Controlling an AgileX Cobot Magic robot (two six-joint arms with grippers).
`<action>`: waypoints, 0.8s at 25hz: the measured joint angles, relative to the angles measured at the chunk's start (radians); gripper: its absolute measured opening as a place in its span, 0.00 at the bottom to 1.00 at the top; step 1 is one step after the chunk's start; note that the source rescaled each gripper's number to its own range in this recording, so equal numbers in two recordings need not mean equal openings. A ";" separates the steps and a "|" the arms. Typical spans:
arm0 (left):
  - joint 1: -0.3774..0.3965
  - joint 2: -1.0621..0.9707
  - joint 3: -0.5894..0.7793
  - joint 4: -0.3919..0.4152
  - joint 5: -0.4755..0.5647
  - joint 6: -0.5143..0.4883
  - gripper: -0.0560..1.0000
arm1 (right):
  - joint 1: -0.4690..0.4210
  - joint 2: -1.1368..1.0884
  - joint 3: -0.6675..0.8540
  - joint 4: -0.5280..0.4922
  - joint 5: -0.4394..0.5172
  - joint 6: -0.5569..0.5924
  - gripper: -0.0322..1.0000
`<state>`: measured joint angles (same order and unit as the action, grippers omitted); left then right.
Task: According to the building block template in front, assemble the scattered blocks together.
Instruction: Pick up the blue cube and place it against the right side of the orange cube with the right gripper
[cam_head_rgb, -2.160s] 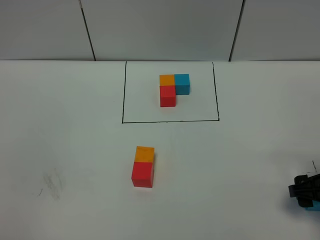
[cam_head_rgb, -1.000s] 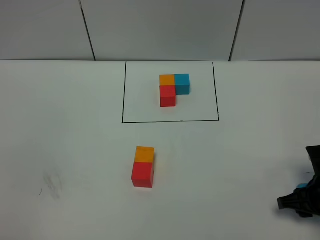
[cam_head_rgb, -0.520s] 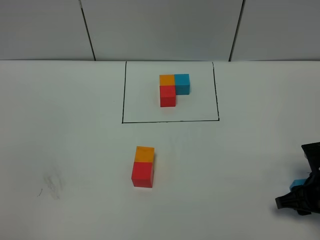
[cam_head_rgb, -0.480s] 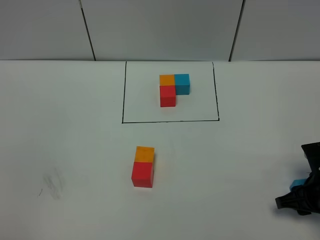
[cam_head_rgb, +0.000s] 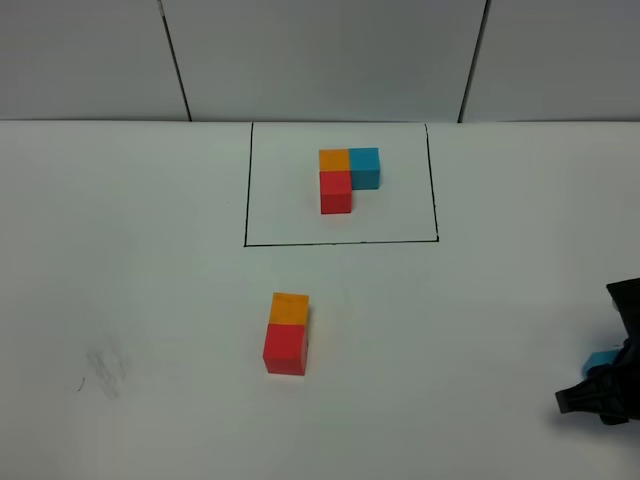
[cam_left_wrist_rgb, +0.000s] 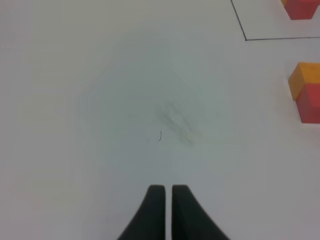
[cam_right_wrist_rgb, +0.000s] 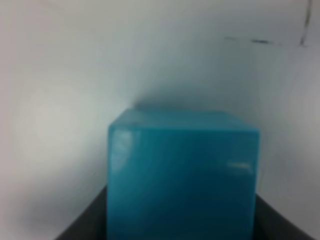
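- Well, my right gripper (cam_head_rgb: 598, 392) had its jaws partly apart, clamped on the blue block (cam_right_wrist_rgb: 182, 175), well right of the others.
- My left gripper (cam_left_wrist_rgb: 167, 200) had its jaws pressed together, empty.
- The orange block (cam_head_rgb: 290, 308) touched the red block (cam_head_rgb: 285, 347), near the framed template (cam_head_rgb: 348, 175).

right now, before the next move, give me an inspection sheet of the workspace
surface: white table, faint grey smudge
job's things: template of orange, blue and red cubes inside black rectangle; orange block touching red block, both in front of the rectangle; teal-blue block at the right edge
clutter: nothing seen
pincers: left pincer shut, empty; right pincer closed on the teal-blue block
cables: nothing seen
surroundings: grey panelled wall behind the table
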<state>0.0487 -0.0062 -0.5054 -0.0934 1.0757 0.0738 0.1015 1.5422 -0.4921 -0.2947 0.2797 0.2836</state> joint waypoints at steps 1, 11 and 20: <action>0.000 0.000 0.000 0.000 0.000 0.000 0.06 | 0.004 -0.022 -0.012 0.000 0.027 -0.004 0.53; 0.000 0.000 0.000 0.000 0.000 0.000 0.06 | 0.123 -0.219 -0.231 0.021 0.400 -0.155 0.53; 0.000 0.000 0.000 0.000 0.000 0.000 0.06 | 0.203 -0.231 -0.356 0.082 0.567 -0.523 0.53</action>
<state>0.0487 -0.0062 -0.5054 -0.0934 1.0757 0.0738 0.3045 1.3116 -0.8479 -0.2128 0.8470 -0.2395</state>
